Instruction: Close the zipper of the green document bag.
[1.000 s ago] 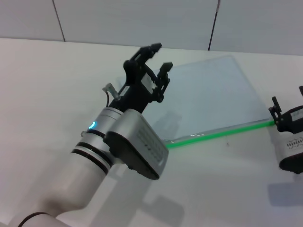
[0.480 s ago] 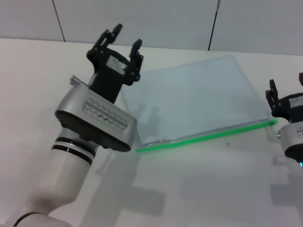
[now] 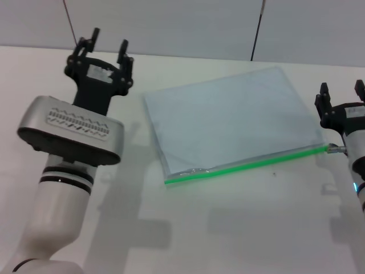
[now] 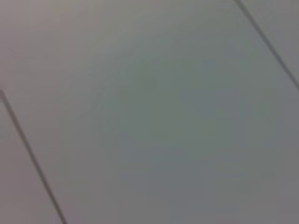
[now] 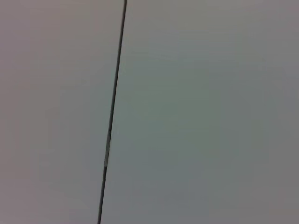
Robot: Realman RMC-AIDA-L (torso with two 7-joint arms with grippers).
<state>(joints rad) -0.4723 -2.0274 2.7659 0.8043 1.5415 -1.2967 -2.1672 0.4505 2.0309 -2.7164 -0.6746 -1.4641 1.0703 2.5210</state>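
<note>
The green document bag lies flat on the white worktop, a translucent pale blue-grey pouch set at a slant, roughly in the middle of the head view and toward the robot's right. The zipper runs as a thin bright green strip along the bag's near long edge, from the near left corner up to the right corner; the small metal piece at that right end is part of the right arm, not the slider. The right tool is raised just beside that right corner, its fingers spread apart and holding nothing. The left tool is lifted well off to the bag's left, apart from it, fingers likewise released and empty. Both wrist views show only a plain grey panelled wall with dark seams.
</note>
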